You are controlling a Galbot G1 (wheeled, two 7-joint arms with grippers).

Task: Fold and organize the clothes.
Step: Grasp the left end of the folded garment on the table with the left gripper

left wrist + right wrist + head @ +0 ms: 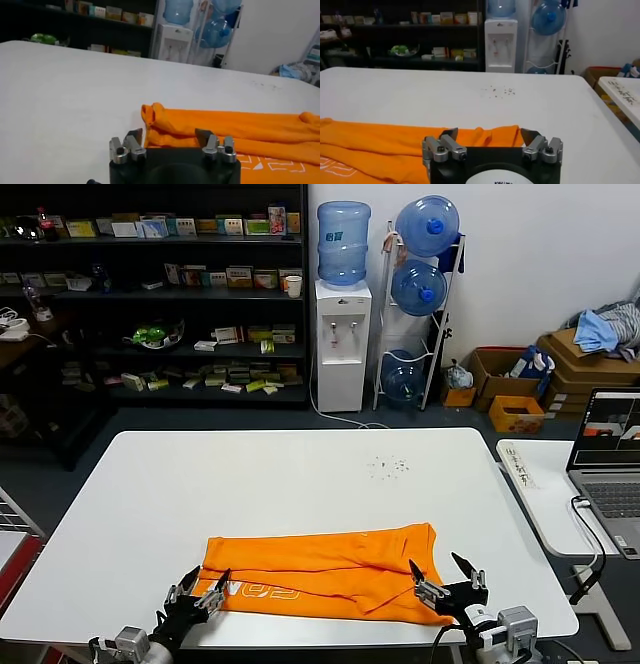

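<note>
orange t-shirt [325,574] lies folded; left gripper [199,586] and right gripper [444,579] sit at its ends, fingers apart, empty.

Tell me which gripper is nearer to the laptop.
Right. The right gripper is at the T-shirt's end toward the laptop; the left gripper is at the opposite end.

A white table [300,484], a water dispenser [342,344] behind it, stocked shelves [160,294] — and a laptop [612,454] (lid open).
</note>
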